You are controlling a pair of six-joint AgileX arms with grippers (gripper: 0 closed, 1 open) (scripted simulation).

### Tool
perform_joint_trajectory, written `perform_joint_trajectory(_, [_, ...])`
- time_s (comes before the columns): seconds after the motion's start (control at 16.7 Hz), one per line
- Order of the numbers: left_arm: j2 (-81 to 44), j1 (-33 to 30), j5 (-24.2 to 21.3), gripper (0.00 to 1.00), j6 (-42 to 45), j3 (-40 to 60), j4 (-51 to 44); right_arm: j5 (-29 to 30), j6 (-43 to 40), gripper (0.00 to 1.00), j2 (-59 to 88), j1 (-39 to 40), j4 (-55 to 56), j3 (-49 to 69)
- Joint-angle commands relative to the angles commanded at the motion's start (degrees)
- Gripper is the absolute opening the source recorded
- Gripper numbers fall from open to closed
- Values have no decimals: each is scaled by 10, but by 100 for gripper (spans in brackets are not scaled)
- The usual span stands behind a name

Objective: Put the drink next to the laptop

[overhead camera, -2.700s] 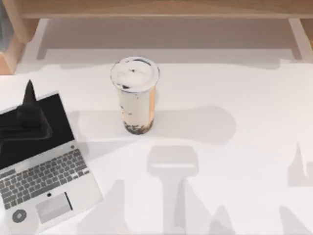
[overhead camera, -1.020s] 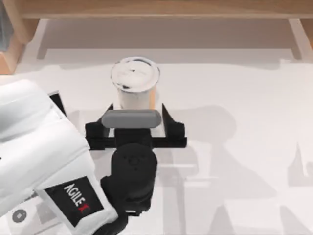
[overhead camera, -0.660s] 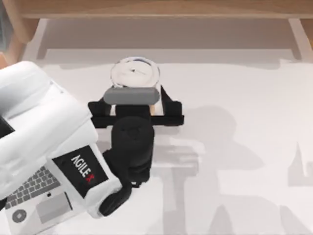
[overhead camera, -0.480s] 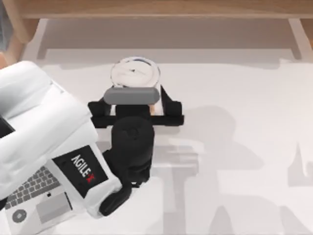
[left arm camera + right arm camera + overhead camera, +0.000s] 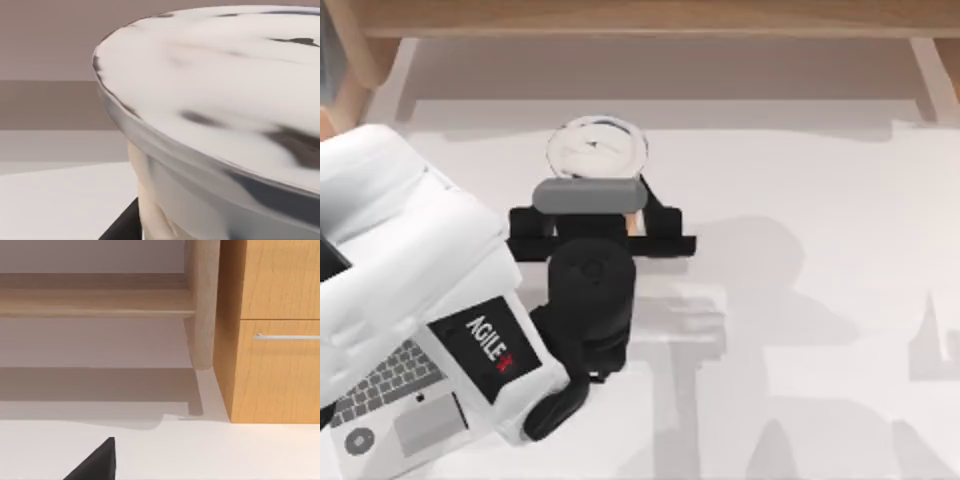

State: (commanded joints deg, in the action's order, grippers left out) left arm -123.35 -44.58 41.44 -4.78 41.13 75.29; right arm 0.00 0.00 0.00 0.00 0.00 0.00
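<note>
Hiding drink [image 5: 597,152] body, left end effector [image 5: 598,222] (laptop [image 5: 395,395] half-covered)

Clear, glossy plastic on the drink [image 5: 597,160], smooth white lid [image 5: 235,85] with a faint sheen and dark reflections, creamy beige showing through the wall. Matt black plastic on the left gripper [image 5: 597,215], with one smooth grey bar across it; glossy white shell on the left arm [image 5: 410,280] behind it. Brushed silver, metal-looking deck on the laptop [image 5: 390,420], matt grey keys and trackpad. Smooth, matt white on the table [image 5: 820,250]. Light wood, satin finish, on the cabinet [image 5: 270,330], with a slim brushed-metal handle [image 5: 287,336].
</note>
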Motion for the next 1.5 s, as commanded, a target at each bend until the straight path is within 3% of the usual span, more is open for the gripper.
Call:
perform_joint_trajectory(0.3, [0,0,0,2,0,0,0,0,0,100,0,0,0,0])
perform_joint_trajectory(0.36, [0,0,0,0,0,0,0,0,0,100,0,0,0,0])
perform_joint_trajectory(1.5, [37,-5,5,0,0,9,-13,0,0,100,0,0,0,0])
